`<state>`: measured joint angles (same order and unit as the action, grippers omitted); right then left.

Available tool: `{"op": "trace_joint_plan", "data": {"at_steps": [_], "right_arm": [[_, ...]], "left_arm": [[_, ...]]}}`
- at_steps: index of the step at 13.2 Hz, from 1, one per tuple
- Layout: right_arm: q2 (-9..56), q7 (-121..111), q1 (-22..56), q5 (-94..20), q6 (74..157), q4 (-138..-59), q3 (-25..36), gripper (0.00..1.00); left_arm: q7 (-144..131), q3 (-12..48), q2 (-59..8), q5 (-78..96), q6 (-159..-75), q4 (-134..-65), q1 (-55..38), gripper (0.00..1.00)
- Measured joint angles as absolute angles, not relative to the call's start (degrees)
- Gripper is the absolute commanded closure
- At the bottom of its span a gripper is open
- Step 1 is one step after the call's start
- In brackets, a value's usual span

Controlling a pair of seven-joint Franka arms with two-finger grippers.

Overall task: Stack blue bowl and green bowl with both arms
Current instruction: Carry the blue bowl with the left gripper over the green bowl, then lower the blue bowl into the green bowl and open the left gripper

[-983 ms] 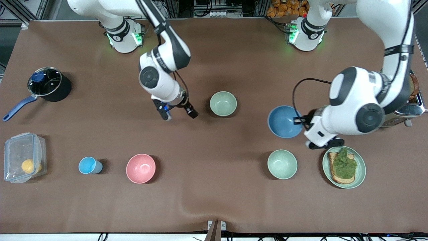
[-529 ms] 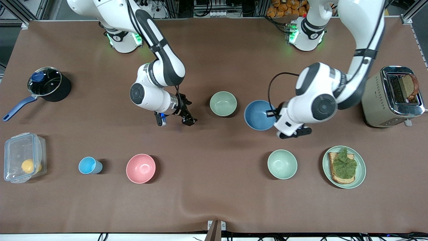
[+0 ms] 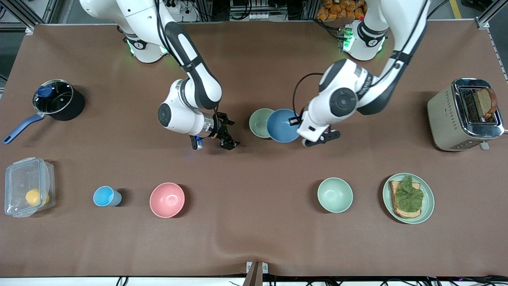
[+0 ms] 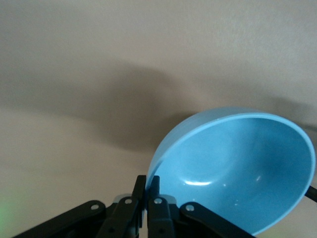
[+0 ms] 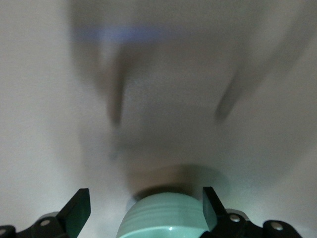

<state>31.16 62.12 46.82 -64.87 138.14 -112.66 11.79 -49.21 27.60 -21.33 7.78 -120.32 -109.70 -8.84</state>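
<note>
Blue bowl [image 3: 282,125] is clamped by the rim in left gripper [image 4: 147,198], overlapping green bowl [image 3: 260,122]; centring then lowering is needed; right gripper [image 3: 214,141], fingers apart, is waiting beside the green bowl

Four bowls are counted: one blue bowl [image 3: 282,125], one green bowl [image 3: 258,122], one paler mint-green bowl [image 3: 335,194] and one pink bowl [image 3: 167,200]. One light-blue cup [image 3: 105,196] is seen. One green plate [image 3: 428,206] is counted, with one slice of toast [image 3: 400,207] and one lettuce leaf [image 3: 408,196] on it. One toaster [image 3: 448,115] is present, holding one slice of bread [image 3: 485,102]. One lidded saucepan [image 3: 55,100] is counted, and one clear plastic container [image 3: 24,174] with one yellow item [image 3: 33,196] inside. Two arms are seen, with two grippers: the left gripper [image 3: 297,120] and the right gripper [image 3: 213,145].
</note>
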Motion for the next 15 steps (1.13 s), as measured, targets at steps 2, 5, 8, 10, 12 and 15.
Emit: {"op": "trace_joint_plan", "data": {"at_steps": [2,5,8,10,12,15], "right_arm": [[32.43,61.98,48.07,-67.42,139.83,-112.31,11.71,0.0],[33.73,61.98,49.55,-69.92,141.13,-111.76,11.67,0.0],[34.34,61.98,49.93,-72.13,141.19,-110.63,11.63,0.0],[34.66,61.98,50.01,-72.52,141.47,-110.36,11.6,0.0],[34.97,61.97,50.29,-72.99,141.99,-110.3,11.55,0.0],[35.14,61.96,50.79,-73.97,142.35,-110.17,11.55,0.0]], "left_arm": [[-51.31,27.71,-21.37,7.78,-121.39,-110.92,-10.42,1.0],[-54.24,27.79,-21.37,7.78,-123.12,-111.59,-12.87,1.0],[-55.14,27.81,-21.79,7.78,-126.96,-113.8,-14.82,1.0],[-55.56,27.82,-22.61,7.78,-130.01,-115.31,-15.68,1.0],[-56.15,27.82,-23.52,7.78,-131.68,-115.89,-16.5,1.0],[-56.36,27.82,-24.68,7.78,-133.54,-116.0,-17.0,1.0]]}}
